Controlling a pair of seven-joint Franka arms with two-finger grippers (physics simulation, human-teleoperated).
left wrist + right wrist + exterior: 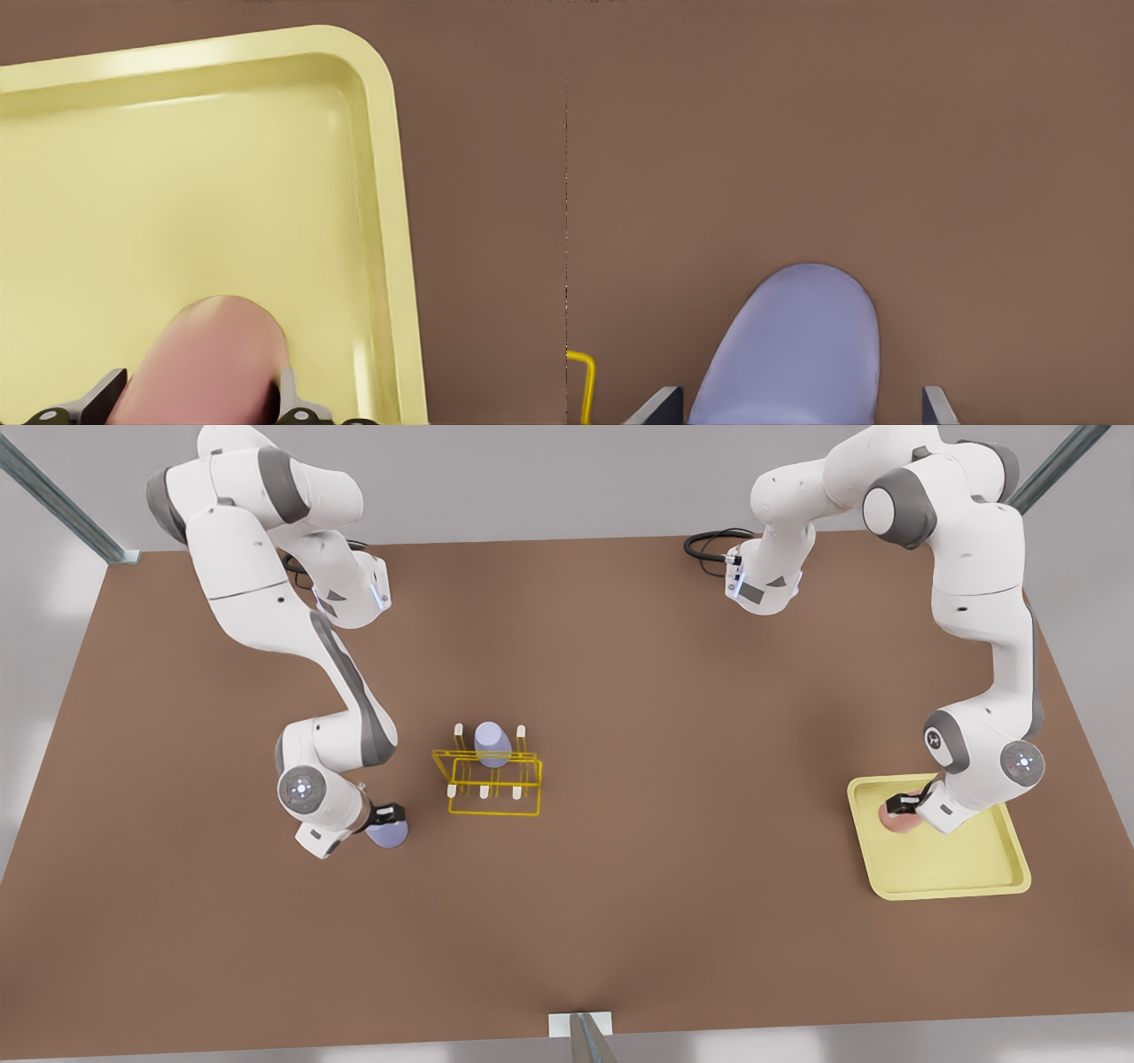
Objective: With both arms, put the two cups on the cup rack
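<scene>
A pink cup sits in the tray's corner at the front view's right. My left gripper is shut on the pink cup, with a finger pressed against each side. A lavender-blue cup stands on the table at the front view's left, just left of the yellow wire cup rack. My right gripper is open and straddles this cup, with a gap beside one finger. A corner of the rack shows in the right wrist view.
Another lavender-blue cup sits upside down on a rear peg of the rack. The pale yellow tray has a raised rim. Brown table lies open between rack and tray.
</scene>
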